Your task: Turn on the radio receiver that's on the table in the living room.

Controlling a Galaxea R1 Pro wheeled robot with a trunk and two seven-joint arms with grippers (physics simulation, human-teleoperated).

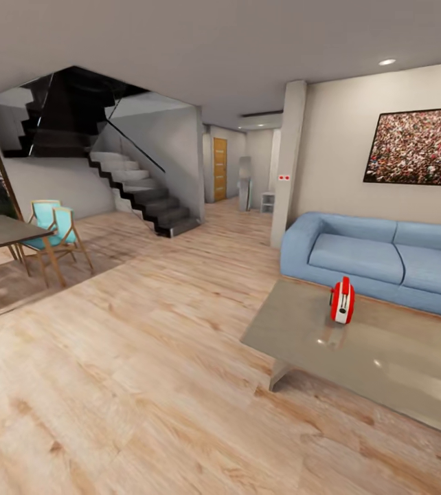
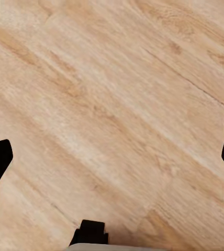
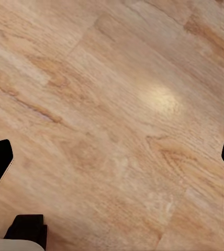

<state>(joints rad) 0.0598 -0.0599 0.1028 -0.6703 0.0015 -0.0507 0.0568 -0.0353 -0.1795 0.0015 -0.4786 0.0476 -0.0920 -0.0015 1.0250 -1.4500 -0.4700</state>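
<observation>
Tools: left tool (image 2: pixel 112 157) and right tool (image 3: pixel 112 157) both spread wide, nothing held, pointing down at plank floor (image 2: pixel 117 94), probably stowed for driving. Radio (image 1: pixel 342 300) stands upright on the grey worktop (image 1: pixel 385 357), near its sofa-side edge, ahead-right and well apart from the robot. Sofa (image 1: pixel 378 258) just behind. Judgement: approach phase, switch untouched.

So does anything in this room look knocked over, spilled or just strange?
Nothing stands out. The red radio stands upright on the grey table before the blue sofa, and the wood floor looks unmarked.
</observation>
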